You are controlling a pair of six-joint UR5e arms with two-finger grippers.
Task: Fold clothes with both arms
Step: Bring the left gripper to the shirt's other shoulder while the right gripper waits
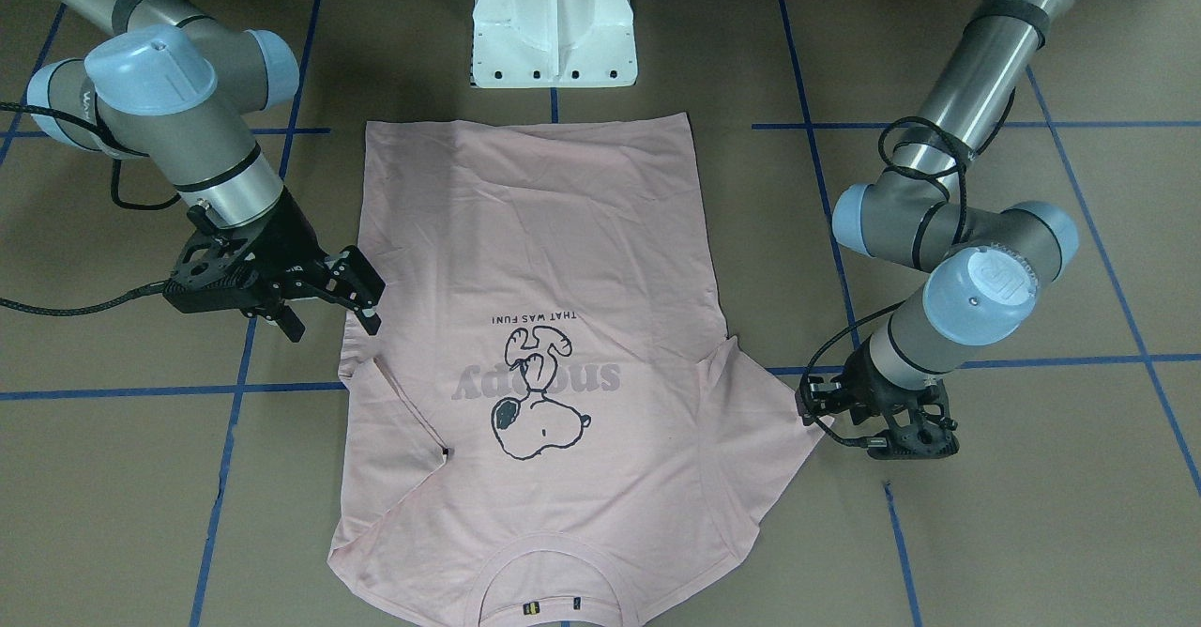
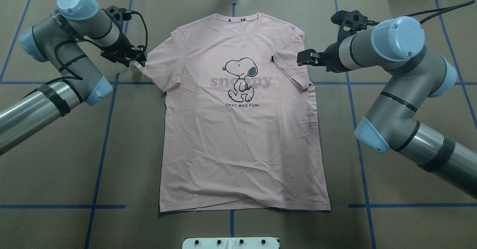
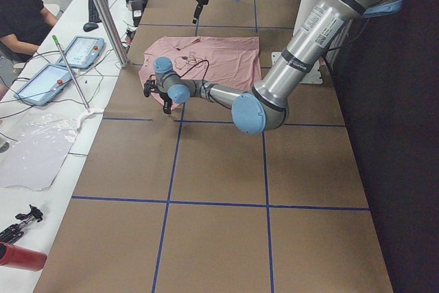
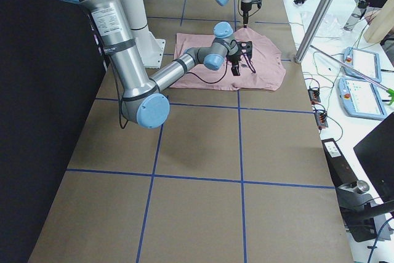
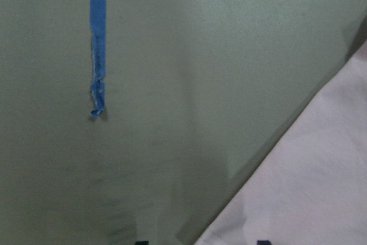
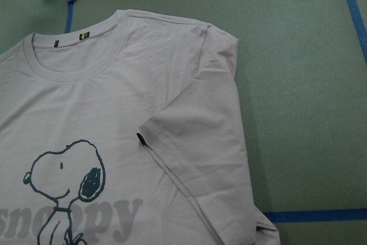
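Pink T-shirt flat, print up, rt sleeve folded.

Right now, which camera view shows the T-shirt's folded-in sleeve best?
Right wrist-mounted: the folded-in sleeve is large and sharp, tag visible. Overhead and front-facing show it smaller, side views barely, left wrist-mounted not at all.

Matt soft cloth T-shirt, brown paper tabletop

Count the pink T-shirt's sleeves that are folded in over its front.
1. The right sleeve lies folded in over the chest of the pale pink Snoopy-print T-shirt; the left sleeve lies spread flat outward.
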